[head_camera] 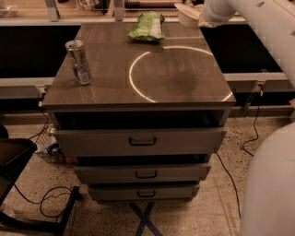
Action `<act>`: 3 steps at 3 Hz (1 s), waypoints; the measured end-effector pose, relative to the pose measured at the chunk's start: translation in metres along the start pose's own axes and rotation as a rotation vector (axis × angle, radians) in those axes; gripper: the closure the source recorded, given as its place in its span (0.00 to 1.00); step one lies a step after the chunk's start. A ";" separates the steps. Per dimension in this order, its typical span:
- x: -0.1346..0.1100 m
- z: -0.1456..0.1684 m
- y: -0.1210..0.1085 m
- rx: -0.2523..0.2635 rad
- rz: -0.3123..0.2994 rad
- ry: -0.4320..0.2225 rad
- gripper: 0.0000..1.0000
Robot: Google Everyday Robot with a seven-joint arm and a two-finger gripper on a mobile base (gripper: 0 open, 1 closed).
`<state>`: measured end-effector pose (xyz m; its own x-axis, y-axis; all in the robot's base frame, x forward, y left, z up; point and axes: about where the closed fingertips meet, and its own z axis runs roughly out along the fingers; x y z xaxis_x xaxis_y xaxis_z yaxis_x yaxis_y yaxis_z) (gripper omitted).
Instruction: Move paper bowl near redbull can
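The redbull can [79, 62], slim and silver-blue with a silver top, stands upright near the left edge of the brown cabinet top [115, 87]. The paper bowl [185, 14], white and tilted, is held in the air above the far right corner of the top. My gripper [199, 17] is at the end of the white arm coming in from the upper right and is shut on the bowl's right side. Its fingers are mostly hidden behind the bowl and the wrist. The bowl is far from the can, across the whole width of the top.
A green snack bag [148, 26] lies at the back middle of the top. A bright ring of light [152, 73] shows on the surface. Below are three drawers [142, 140]. Cables and a black stand [27, 203] lie on the floor at left. My white body [269, 184] fills the right.
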<state>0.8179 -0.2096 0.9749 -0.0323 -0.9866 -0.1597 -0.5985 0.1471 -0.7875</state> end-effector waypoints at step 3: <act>-0.054 -0.086 0.002 0.052 -0.225 -0.092 1.00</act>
<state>0.7497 -0.1619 1.0327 0.1722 -0.9847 -0.0284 -0.5402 -0.0703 -0.8386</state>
